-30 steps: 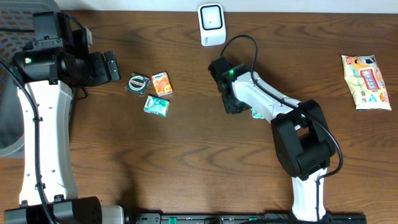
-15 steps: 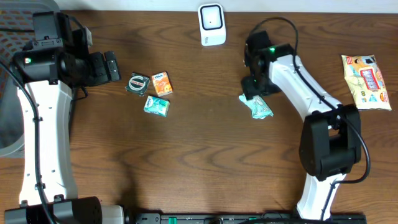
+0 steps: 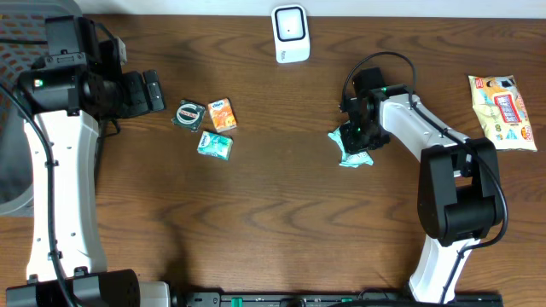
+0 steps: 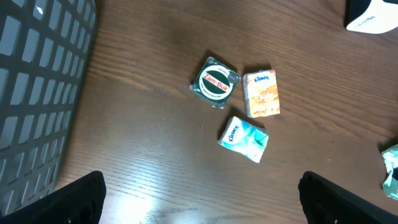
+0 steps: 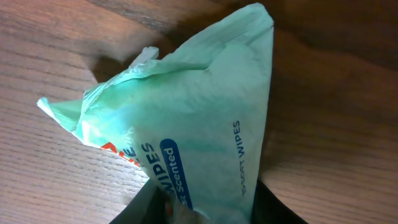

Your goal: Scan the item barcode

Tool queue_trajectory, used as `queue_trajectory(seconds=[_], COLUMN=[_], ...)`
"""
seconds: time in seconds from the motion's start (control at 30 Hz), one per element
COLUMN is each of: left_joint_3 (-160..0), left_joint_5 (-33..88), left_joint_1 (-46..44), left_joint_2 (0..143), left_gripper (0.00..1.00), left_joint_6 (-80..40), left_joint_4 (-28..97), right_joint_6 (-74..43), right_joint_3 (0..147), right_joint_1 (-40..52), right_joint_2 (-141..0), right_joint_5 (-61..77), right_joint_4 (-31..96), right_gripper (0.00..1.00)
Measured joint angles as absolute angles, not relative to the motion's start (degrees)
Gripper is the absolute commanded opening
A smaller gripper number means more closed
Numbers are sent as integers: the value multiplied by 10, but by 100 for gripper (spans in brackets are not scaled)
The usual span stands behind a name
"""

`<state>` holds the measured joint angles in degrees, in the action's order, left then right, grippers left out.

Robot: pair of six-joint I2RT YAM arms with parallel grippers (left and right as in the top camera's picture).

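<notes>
**Wipes pack under right fingers, barcode not showing**

The wipes pack is lying on the worktop, right of centre, and is mostly being covered from overhead by the right gripper. Only mint-green edges are poking out there. No barcode is showing in any view. In the right wrist view the print is being cut off low down, reading only "WIPES", "Scented" and "SOFT WIPES". The pack's long axis is running up the frame away from the fingers, with the lettering running along it and a crumpled corner pointing left. Those fingers are closing around the pack's near end from both sides, part-closed.

The white scanner is standing at the far edge, well apart from the pack. A snack bag is lying far right. A square dark-green pack with a round label, an orange tissue pack and a teal tissue pack are clustering left, near the left gripper, whose fingers are spreading wide, holding nothing. A grey basket is sitting at the left edge, cropped.
</notes>
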<state>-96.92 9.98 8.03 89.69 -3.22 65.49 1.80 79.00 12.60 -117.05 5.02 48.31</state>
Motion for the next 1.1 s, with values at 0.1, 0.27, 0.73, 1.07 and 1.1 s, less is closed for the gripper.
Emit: queue_trajectory(seconds=[0.1, 0.27, 0.73, 1.07, 1.1], left_joint_3=[-969, -969, -969, -969, -969], left_joint_5=[100, 100, 100, 100, 100], left_joint_1=[80, 80, 80, 80, 80], left_joint_2=[897, 897, 897, 897, 897], left_gripper=[98, 98, 98, 98, 98], left_joint_6=[-32, -32, -32, -32, -32], left_joint_4=[655, 655, 655, 655, 655], right_joint_6=[6, -23, -237, -242, -239], right_joint_3=[795, 856, 983, 1317, 1322], right_joint_1=[127, 142, 198, 200, 200], right_joint_2=[-1170, -1177, -1181, -1399, -1413], right_joint_5=[56, 58, 73, 77, 71], right_joint_4=[487, 501, 143, 229, 232], right_gripper=[13, 8, 9, 8, 8])
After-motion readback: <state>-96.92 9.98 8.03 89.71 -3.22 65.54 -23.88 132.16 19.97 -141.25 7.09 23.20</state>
